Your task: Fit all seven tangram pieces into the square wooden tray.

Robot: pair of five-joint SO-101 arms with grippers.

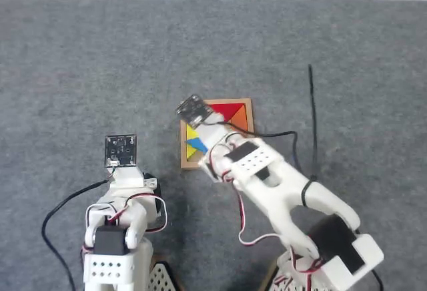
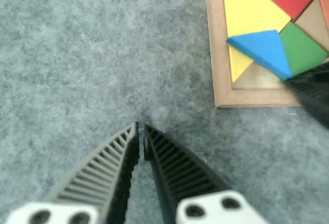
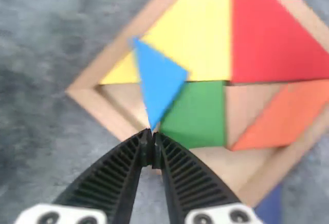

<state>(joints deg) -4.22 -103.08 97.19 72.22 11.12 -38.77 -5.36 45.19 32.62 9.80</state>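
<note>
**Seat the blue triangle flat in the tray's near-left corner**

The right gripper (image 3: 152,139), jaws closed and seemingly pinching one corner of the blue triangle (image 3: 159,77), holds it askew across the yellow piece (image 3: 200,34) in the tray (image 3: 82,91). I would turn it until its edges match the bare slot beside the green square (image 3: 198,113), lower it level, then release. The left gripper (image 2: 141,129) is shut on nothing, over the mat (image 2: 77,54) left of the tray.

Count: one tray and six pieces: yellow, red piece (image 3: 267,29), green, orange piece (image 3: 280,118), blue, and a dark blue one outside the tray.

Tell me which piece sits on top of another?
The blue triangle: it overlaps the yellow piece, its tip at the right tool; the others lie flat.
</note>
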